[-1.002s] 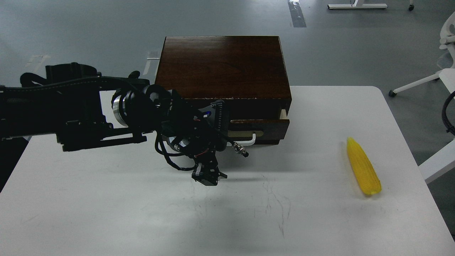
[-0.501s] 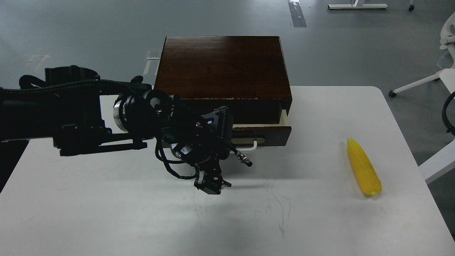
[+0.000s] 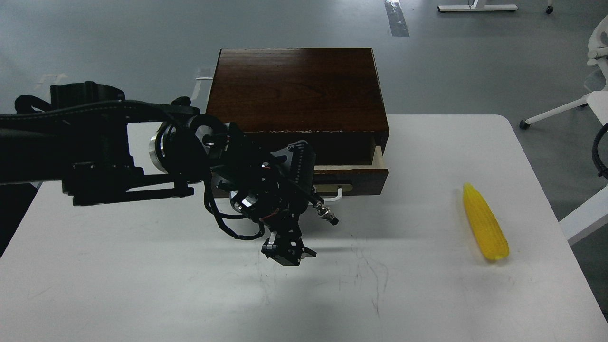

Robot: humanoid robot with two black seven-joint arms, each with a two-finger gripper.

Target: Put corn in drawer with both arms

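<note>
A single view is given, taken from the robot's head and aimed forward and down. The white tabletop (image 3: 427,294) is seen from above at a moderate distance, its near edge cut off by the bottom of the frame and its far edge visible behind the wooden box (image 3: 297,88). Grey floor (image 3: 118,38) is taken in beyond it. The left arm (image 3: 95,152) is seen close, entering from the left edge. No second view is provided, so no overlap can be described.
</note>
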